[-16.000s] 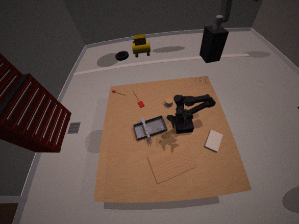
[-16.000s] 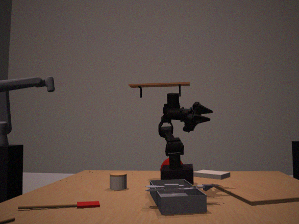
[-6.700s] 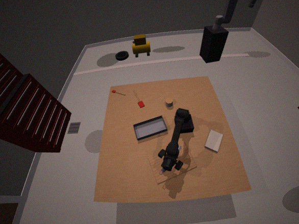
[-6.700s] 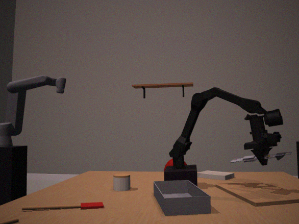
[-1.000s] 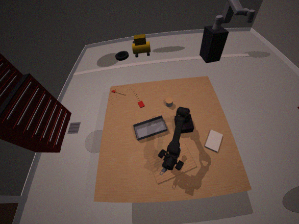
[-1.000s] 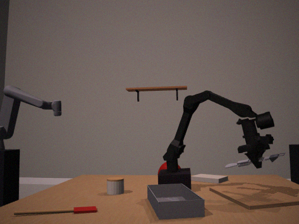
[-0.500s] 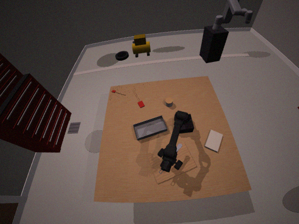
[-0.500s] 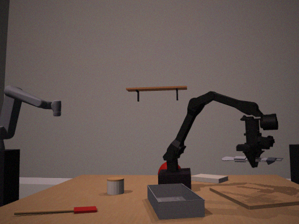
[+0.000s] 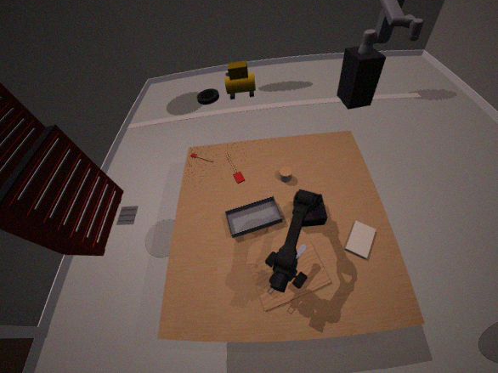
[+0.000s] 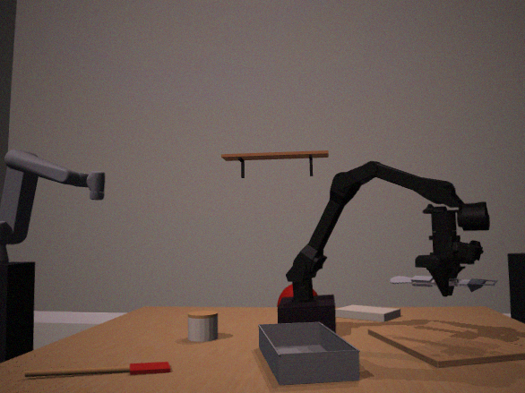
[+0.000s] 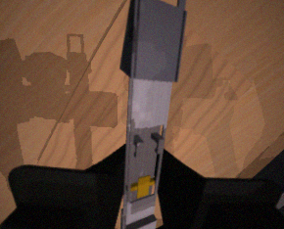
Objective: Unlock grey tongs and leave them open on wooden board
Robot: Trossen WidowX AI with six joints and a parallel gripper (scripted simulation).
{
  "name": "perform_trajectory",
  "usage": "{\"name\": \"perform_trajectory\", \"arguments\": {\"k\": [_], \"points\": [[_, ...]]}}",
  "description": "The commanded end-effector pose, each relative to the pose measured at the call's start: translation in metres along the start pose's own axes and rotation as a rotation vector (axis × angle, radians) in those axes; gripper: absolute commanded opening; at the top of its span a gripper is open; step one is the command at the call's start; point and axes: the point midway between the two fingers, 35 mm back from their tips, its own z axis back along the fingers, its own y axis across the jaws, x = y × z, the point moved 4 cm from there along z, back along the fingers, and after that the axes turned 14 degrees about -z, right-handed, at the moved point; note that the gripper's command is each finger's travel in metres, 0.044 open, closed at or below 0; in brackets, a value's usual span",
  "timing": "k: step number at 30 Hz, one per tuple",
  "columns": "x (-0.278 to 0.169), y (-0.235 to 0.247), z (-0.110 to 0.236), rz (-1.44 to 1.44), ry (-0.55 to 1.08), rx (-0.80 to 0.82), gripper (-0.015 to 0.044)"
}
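Above the wooden board (image 10: 448, 341) near the table's front edge, your gripper (image 10: 441, 286) pinches the grey tongs (image 10: 418, 280) level in midair; release from this height and they may bounce off the board

Tongs (image 11: 147, 147) hinge end cut off by wrist frame bottom; pincer (image 9: 284, 280) flanks tongs midsection.

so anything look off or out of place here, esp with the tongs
Nothing is spilled or damaged. The one thing worth noting: the tongs hang level in the shut gripper, well above the wooden board, not resting on anything. In the wrist view their arms look pressed together rather than spread. The roasting tin sits upright.
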Motion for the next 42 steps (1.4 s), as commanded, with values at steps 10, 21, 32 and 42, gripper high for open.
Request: {"name": "perform_trajectory", "arguments": {"k": [10,21,32,42], "points": [[0.0,0.001,-0.022,-0.004,0.007,0.003,-0.015],[0.0,0.001,-0.04,-0.004,0.006,0.003,-0.015],[0.0,0.001,-0.058,-0.004,0.007,0.003,-0.015],[-0.002,0.0,-0.074,-0.004,0.007,0.003,-0.015]]}}
